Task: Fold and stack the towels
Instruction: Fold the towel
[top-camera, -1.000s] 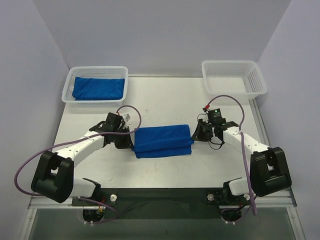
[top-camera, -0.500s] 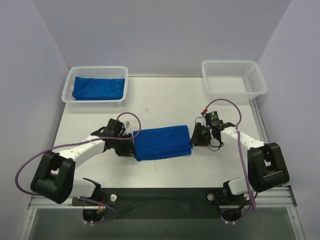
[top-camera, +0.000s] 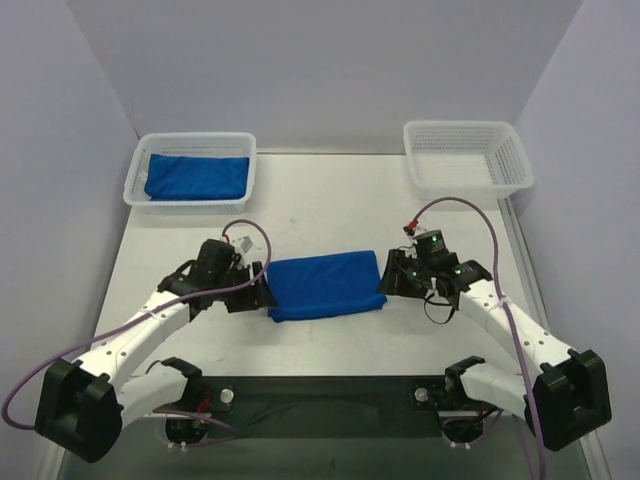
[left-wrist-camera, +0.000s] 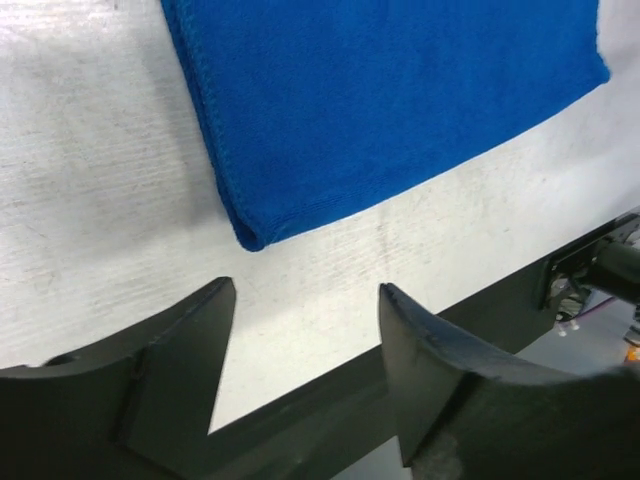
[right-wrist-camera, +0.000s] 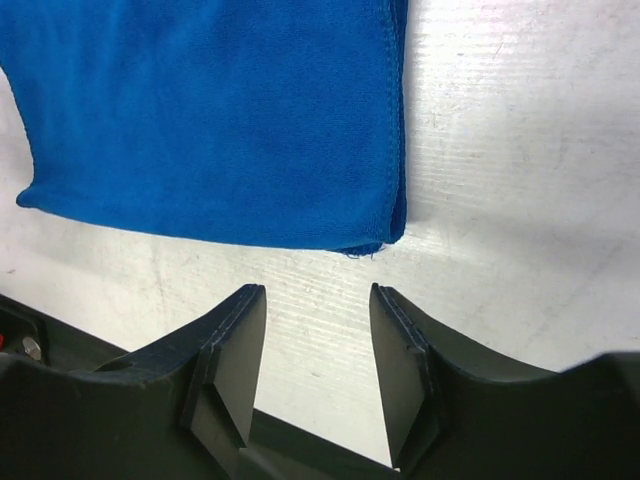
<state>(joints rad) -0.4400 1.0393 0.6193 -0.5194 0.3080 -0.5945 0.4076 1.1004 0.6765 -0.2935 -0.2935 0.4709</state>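
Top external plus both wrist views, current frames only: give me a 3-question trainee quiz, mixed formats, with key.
1. True or false: the left gripper is shut on the folded towel at mid-table.
2. Where does the second towel lie? A) in the basket at back left B) in the basket at back right C) on the bare table
3. Fill in: the right gripper is ____, with the folded towel's corner just ahead of its fingertips.

Key
1. False: it is open, with only bare table between its fingers.
2. A, the back-left basket.
3. open
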